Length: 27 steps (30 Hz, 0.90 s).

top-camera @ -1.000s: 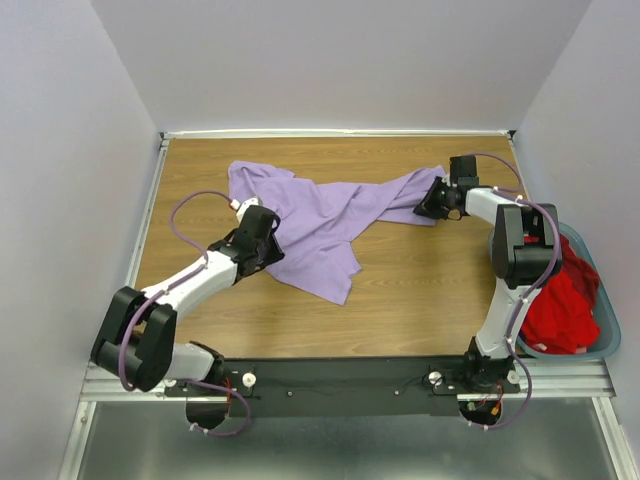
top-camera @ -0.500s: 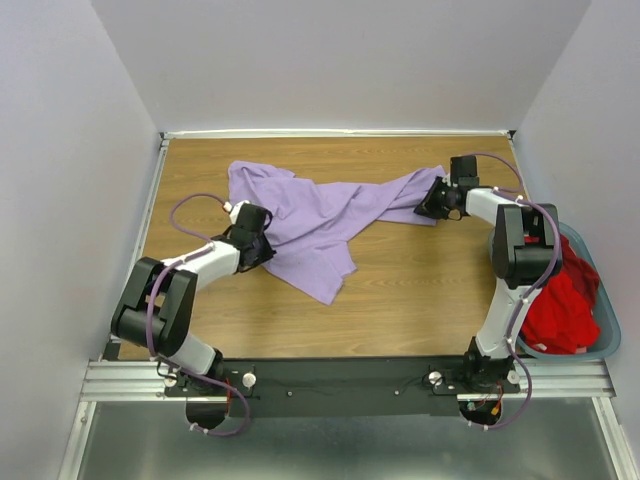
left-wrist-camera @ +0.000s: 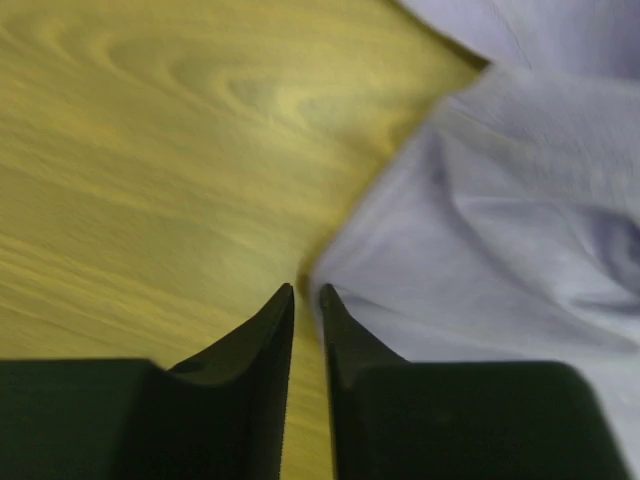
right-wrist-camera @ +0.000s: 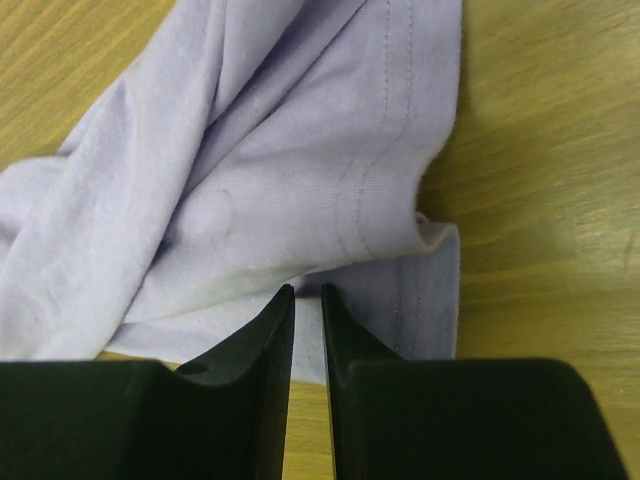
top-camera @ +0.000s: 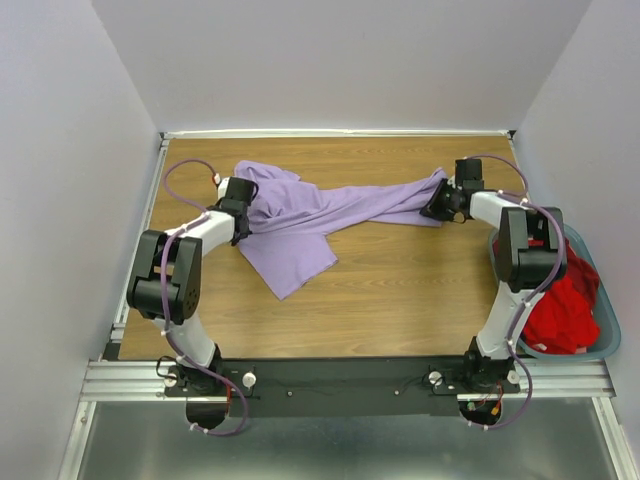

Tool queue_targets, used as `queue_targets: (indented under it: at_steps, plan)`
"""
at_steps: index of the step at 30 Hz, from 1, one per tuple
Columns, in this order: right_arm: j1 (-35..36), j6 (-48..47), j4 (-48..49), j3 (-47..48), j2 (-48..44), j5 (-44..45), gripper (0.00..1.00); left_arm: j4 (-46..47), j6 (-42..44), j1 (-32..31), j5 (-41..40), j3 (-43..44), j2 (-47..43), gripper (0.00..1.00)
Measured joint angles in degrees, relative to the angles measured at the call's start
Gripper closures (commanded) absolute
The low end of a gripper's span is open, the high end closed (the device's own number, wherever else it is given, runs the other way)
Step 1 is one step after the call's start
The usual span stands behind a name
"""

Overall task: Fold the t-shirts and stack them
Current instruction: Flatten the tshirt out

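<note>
On a wooden table, a lavender t-shirt lies stretched between the left gripper and right gripper, each nearly closed and seemingly pinching an opposite edge to pull it flat, while the red t-shirt sits in the basket at right.

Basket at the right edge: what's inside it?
A red t-shirt, bunched up, fills the teal-grey basket. The right arm crosses over the basket's left side, so that part, the basket floor and anything under the shirt are hidden.
</note>
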Motion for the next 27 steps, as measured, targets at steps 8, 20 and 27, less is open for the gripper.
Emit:
queue_targets:
  at_steps: [8,20,27]
  plan:
    - [-0.2,-2.7,-4.0,-3.0,-4.7,2.5,0.63,0.3,8.0,0.2,-5.6,10.1,2.3,0.29]
    - [-0.4,-5.6,-8.7,-3.7,-13.8,8.3,0.58,-0.1,3.3,-4.5,1.0,2.0,-14.0,0.22]
    - [-0.5,-6.6,-10.5,-0.2,-13.8,11.3,0.45,-2.6,-2.9,-14.9,7.3,-10.6,-24.4,0.22]
